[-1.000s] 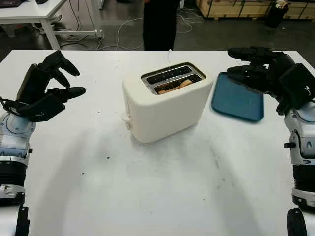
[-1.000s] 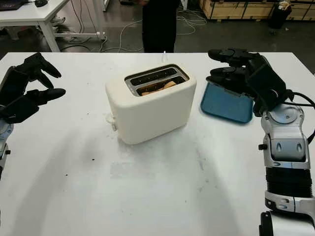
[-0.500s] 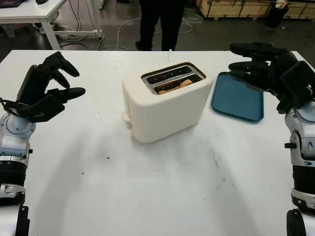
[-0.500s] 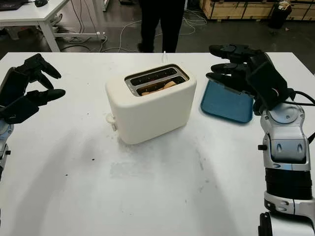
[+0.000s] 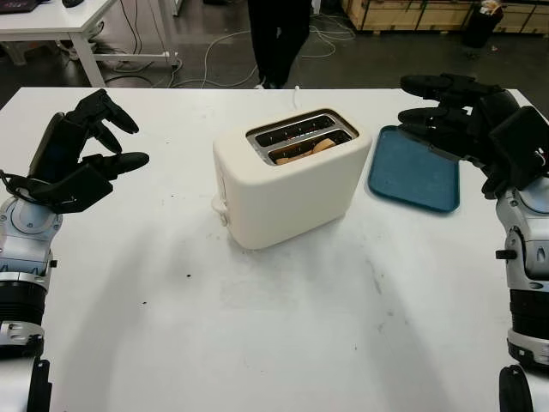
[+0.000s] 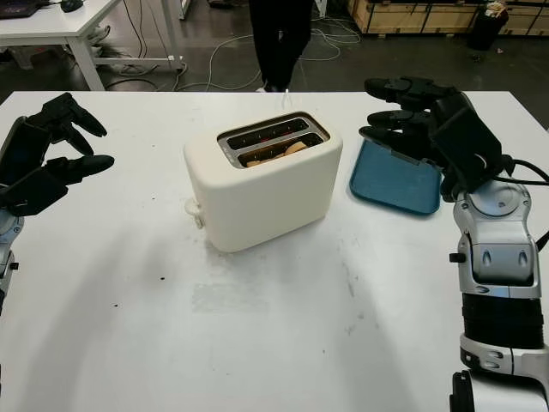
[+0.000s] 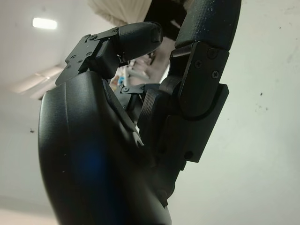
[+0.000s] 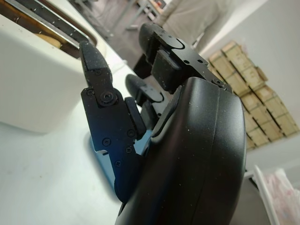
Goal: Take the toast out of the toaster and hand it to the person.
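The toaster (image 5: pixel 290 176) stands mid-worktop (image 5: pixel 257 326), its long axis running diagonally — slots slanting from near-left to far-right. The toast (image 5: pixel 302 152) lies low in the nearer slot, along that same line. The left hand (image 5: pixel 86 150) hovers empty and nearly closed well left; the right hand (image 5: pixel 455 116), also empty but open, hangs above the blue tray (image 5: pixel 412 176).

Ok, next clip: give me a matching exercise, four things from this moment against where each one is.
Things:
1. toast
2. blue tray
3. left hand
4. person

Places:
A. standing on the floor beyond the table's far edge
B. raised above the table's left side, nearly closed
C. in the toaster's near slot
D. flat on the table, right of the toaster, under the open right hand

Pairs: 1-C, 2-D, 3-B, 4-A
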Robot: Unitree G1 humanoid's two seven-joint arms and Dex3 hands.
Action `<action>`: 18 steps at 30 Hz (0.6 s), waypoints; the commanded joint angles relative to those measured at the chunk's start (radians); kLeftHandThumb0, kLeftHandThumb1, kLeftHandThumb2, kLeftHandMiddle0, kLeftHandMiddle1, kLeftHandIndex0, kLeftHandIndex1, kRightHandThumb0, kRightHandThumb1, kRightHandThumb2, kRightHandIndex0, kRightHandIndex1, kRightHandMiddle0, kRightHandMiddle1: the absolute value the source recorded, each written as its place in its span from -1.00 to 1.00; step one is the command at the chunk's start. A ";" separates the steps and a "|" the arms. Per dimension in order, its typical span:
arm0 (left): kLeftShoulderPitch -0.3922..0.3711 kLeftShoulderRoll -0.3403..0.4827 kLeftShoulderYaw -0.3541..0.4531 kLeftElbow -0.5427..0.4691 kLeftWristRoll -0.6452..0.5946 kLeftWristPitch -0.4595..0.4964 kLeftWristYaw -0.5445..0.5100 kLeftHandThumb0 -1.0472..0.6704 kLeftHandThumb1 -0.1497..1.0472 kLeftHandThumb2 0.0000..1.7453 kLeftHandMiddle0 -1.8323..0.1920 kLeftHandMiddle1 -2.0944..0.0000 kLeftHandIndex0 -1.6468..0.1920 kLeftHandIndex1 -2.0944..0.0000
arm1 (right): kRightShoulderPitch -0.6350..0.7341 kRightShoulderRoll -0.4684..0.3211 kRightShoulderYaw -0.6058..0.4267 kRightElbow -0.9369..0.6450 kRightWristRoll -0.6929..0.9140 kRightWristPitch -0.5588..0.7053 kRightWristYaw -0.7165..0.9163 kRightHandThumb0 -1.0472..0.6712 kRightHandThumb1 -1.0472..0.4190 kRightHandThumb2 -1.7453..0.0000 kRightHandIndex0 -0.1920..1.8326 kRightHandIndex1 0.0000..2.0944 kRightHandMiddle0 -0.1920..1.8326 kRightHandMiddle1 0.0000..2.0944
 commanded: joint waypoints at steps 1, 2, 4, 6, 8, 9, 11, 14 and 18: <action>-0.006 -0.001 0.003 -0.013 -0.011 -0.003 0.002 -1.00 0.79 -0.86 0.31 -0.56 0.41 -0.48 | 0.003 0.003 -0.006 0.008 0.004 -0.004 -0.003 -0.28 -0.65 1.00 -0.23 -0.50 -0.05 -0.99; -0.006 -0.001 0.003 -0.010 -0.012 -0.007 0.001 -1.00 0.79 -0.86 0.31 -0.56 0.41 -0.48 | 0.003 0.001 -0.007 0.006 0.005 -0.001 -0.001 -0.28 -0.65 1.00 -0.23 -0.50 -0.05 -0.99; -0.006 -0.001 0.003 -0.009 -0.011 -0.009 0.002 -1.00 0.79 -0.85 0.30 -0.56 0.41 -0.48 | 0.004 -0.002 -0.005 0.004 0.002 0.002 -0.001 -0.28 -0.65 1.00 -0.23 -0.50 -0.05 -0.99; -0.005 -0.001 0.004 -0.012 -0.012 -0.009 0.001 -1.00 0.79 -0.85 0.31 -0.55 0.41 -0.48 | 0.003 -0.002 -0.006 0.001 0.003 0.007 -0.001 -0.27 -0.65 1.00 -0.23 -0.50 -0.05 -0.99; -0.005 0.000 0.002 -0.016 -0.007 -0.008 0.004 -1.00 0.79 -0.85 0.31 -0.55 0.41 -0.48 | 0.002 -0.001 -0.007 0.001 0.007 0.004 0.001 -0.26 -0.65 1.00 -0.23 -0.50 -0.05 -0.99; -0.005 0.000 0.003 -0.017 -0.008 -0.005 0.003 -1.00 0.79 -0.85 0.31 -0.55 0.41 -0.48 | 0.002 0.000 -0.009 0.001 0.010 0.004 0.002 -0.25 -0.65 1.00 -0.23 -0.50 -0.05 -0.99; -0.005 0.001 0.002 -0.019 -0.006 -0.002 0.003 -1.00 0.79 -0.86 0.31 -0.56 0.41 -0.48 | 0.002 -0.002 -0.008 0.003 0.009 0.002 0.003 -0.27 -0.64 1.00 -0.23 -0.50 -0.06 -0.99; -0.007 0.001 0.001 -0.018 -0.006 -0.004 0.002 -1.00 0.79 -0.86 0.31 -0.55 0.41 -0.48 | 0.002 -0.004 -0.011 0.008 0.015 -0.006 0.009 -0.26 -0.65 1.00 -0.24 -0.50 -0.06 -1.00; -0.010 0.000 0.001 -0.015 -0.008 -0.007 0.001 -1.00 0.79 -0.86 0.32 -0.55 0.42 -0.48 | 0.002 -0.002 -0.012 0.006 0.015 -0.006 0.009 -0.24 -0.65 1.00 -0.25 -0.50 -0.07 -1.00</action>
